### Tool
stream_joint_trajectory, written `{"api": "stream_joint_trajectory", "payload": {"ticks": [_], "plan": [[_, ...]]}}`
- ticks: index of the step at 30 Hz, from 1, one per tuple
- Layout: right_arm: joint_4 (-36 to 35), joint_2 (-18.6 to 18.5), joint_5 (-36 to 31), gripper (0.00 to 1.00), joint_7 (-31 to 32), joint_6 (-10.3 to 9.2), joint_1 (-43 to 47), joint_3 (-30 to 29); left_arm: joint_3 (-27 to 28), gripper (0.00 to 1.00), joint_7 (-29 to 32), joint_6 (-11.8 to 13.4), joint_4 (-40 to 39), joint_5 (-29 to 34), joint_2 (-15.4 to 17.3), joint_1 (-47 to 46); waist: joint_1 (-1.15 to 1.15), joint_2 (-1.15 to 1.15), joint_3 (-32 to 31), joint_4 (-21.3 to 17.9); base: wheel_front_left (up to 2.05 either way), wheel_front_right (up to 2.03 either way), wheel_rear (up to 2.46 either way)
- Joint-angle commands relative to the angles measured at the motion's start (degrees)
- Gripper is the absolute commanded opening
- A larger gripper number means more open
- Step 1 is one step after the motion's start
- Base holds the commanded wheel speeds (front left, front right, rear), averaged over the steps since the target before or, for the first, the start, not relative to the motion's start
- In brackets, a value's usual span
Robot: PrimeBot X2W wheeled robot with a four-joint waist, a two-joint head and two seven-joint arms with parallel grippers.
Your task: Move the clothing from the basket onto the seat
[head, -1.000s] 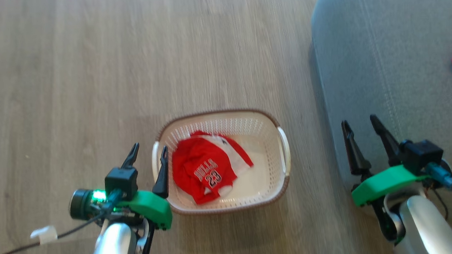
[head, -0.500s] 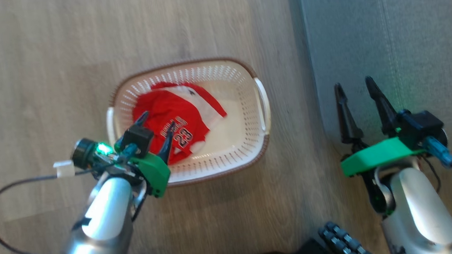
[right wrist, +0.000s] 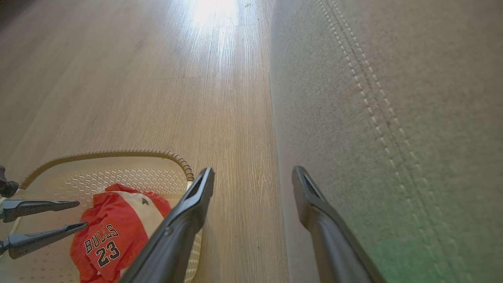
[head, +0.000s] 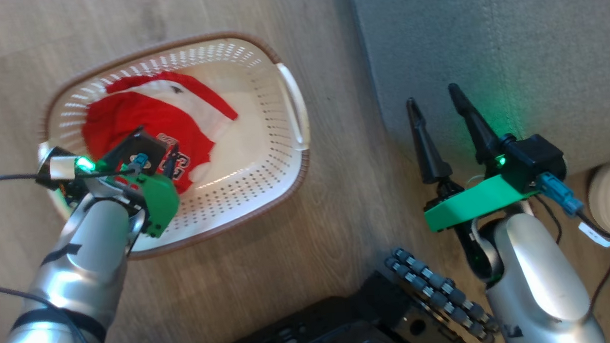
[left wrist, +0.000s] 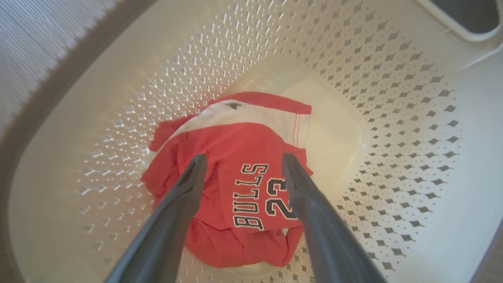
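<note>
Head view: the basket (head: pixel 293 107) stands on the wooden floor (head: pixel 297 243) towards ten o'clock, and the clothing (head: pixel 130 114), red and white with dark print, lies heaped in its nine o'clock half. The left gripper (head: pixel 158 146) reaches down inside the basket over the red fabric; from here its fingers are mostly hidden behind the wrist. The grey seat (head: pixel 483 38) fills the one o'clock corner. The right gripper (head: pixel 432 95) hangs at three o'clock with its fingers spread, holding nothing, tips over the seat's near edge. The robot's dark base (head: pixel 371 316) shows at six o'clock

Left wrist view: the left gripper (left wrist: pixel 244 157) is spread wide, its two fingertips either side of the "BULLS 23" print on the clothing (left wrist: pixel 235 135). Whether the tips touch the cloth I cannot tell. The garment lies on the basket floor, with the perforated wall (left wrist: pixel 385 118) rising around it

Right wrist view: the right gripper (right wrist: pixel 253 170) is spread and empty, one finger over the floor (right wrist: pixel 157 78), the other over the seat (right wrist: pixel 373 118), whose stitched seam runs from twelve to four o'clock. At eight o'clock sits the basket (right wrist: pixel 118 152) with the clothing (right wrist: pixel 114 224) inside and the left gripper (right wrist: pixel 78 214) beside it, fingers apart
</note>
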Motion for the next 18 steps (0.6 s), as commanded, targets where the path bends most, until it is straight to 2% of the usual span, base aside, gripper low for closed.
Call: {"api": "stream_joint_trajectory", "payload": {"ticks": [1,8,15,18], "plan": [[-1.73,0.34,0.67,1.00,-0.53,-0.01,1.02,1.44,0.66,1.00,-0.56,-0.17,0.44,0.46,1.56,-0.03,-0.01,0.00,2.30,-2.43,0.00,0.00,0.00],[-3.47,0.36,3.59,1.00,-0.53,-0.01,1.89,3.12,0.92,1.00,1.06,-0.29,11.25,-1.00,0.42,-5.53,-0.01,0.00,4.60,-4.25,0.00,0.00,0.00],[-4.86,0.36,4.40,1.00,-0.54,-0.01,3.35,3.51,0.01,1.00,5.32,3.03,14.23,-0.45,0.13,-9.84,-0.01,0.00,6.56,-4.06,0.00,0.00,0.00],[-5.08,0.36,4.27,1.00,-0.54,-0.01,3.54,3.53,0.21,1.00,6.94,3.67,14.57,-0.86,-0.14,-10.69,-0.01,0.00,7.02,-3.93,0.00,0.00,0.00]]}}
